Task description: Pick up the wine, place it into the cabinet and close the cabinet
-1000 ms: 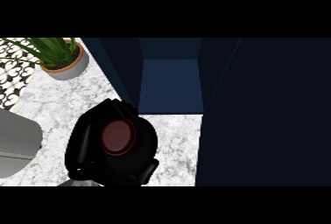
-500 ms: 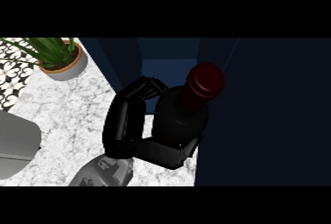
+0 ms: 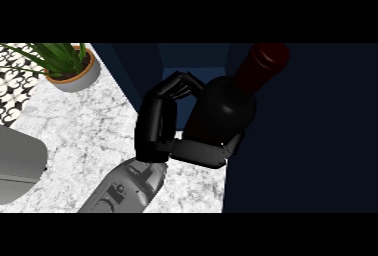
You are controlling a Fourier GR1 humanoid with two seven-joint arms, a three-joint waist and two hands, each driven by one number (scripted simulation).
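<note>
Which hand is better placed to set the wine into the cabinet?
The visible hand already curls round the wine bottle at the open cabinet. It looks like the left hand; no other hand shows.

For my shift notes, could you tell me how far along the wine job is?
Done: the wine bottle is off the counter, with a hand curled round it. In hand: it is tilted, neck towards the open cabinet. Left: setting it inside, letting go and closing the cabinet.

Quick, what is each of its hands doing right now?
Left hand: fingers curled round the wine bottle, holding it up at the open cabinet.
Right hand: not in view.
</note>
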